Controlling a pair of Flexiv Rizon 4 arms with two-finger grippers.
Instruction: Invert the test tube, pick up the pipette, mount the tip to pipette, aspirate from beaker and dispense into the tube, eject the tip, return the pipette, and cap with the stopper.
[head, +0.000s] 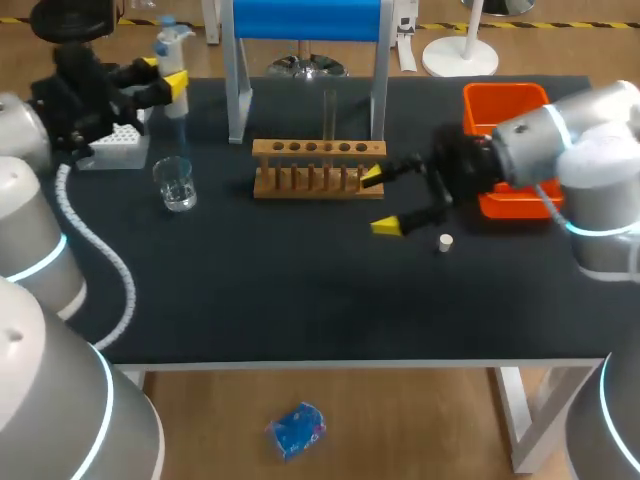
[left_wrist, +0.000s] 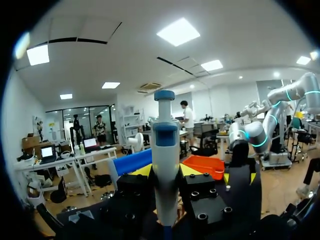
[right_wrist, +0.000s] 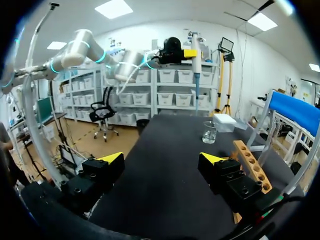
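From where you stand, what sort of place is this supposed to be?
Probably a chemistry-style lab bench, set up for robot practice. The signs are a wooden test tube rack, a glass beaker holding clear liquid, and a pipette clamped upright in my left gripper.

The rack (head: 318, 170) stands mid-surface (head: 300, 290), toward the back, with the tube (head: 329, 115) upright in it. The beaker (head: 176, 184) is left of the rack, and the tip box (head: 115, 145) is behind and left of the beaker. The pipette (head: 172, 50) hangs in the left fingers (head: 178, 85), above the box's right edge. The right fingers (head: 387, 226) are at the rack's right end. The stopper (head: 446, 241) lies just right of them, with the bin (head: 505, 105) behind it.
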